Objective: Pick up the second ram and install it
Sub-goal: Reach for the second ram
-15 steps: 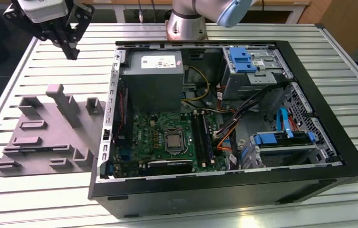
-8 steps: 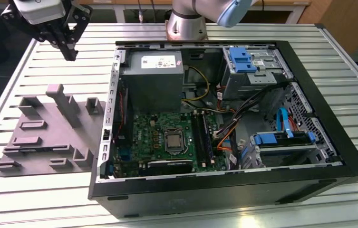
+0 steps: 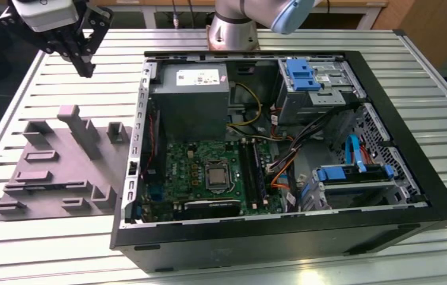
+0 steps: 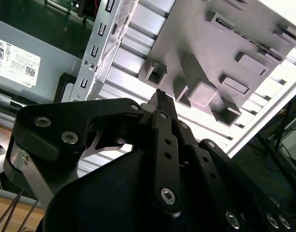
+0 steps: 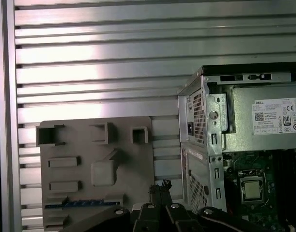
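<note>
One end of the grey tray (image 5: pixel 75 145) behind the gripper (image 5: pixel 160 185); computer case (image 5: pixel 206 145) cut off at frame edge.

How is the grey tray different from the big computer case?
The tray is pale grey; the case is black. The tray is low and flat with little upright blocks; the case is a deep, open box. The case is much bigger than the tray. Both sit on the slatted metal table.

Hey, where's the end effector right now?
In the exterior view, the end effector hangs at the upper left over the slatted table, near the grey tray and on the exterior view's left of the open computer case.
</note>
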`<state>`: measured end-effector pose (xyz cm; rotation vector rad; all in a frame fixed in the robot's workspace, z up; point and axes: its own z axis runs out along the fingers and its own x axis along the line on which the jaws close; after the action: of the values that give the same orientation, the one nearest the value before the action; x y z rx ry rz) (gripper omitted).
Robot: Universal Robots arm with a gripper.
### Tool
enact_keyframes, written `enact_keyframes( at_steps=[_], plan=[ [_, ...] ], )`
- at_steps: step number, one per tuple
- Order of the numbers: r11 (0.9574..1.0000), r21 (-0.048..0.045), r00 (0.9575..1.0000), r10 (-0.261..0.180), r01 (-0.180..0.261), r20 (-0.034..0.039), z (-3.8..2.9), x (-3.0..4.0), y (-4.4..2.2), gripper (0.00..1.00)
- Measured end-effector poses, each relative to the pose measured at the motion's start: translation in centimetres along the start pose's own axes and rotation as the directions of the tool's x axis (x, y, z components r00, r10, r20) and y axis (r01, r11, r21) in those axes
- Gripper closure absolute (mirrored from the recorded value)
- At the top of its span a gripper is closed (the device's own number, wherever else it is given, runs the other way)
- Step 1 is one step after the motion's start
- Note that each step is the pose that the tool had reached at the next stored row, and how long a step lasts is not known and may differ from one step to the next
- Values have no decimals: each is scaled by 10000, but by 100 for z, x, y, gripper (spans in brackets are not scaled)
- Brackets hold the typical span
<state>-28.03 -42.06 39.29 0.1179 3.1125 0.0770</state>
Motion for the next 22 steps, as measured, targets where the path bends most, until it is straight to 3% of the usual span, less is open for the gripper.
enact_keyframes(
  at_steps=[22],
  plan=[
    [10000, -1, 10000, 0, 0, 0, -4, 85, -53, 89]
  ],
)
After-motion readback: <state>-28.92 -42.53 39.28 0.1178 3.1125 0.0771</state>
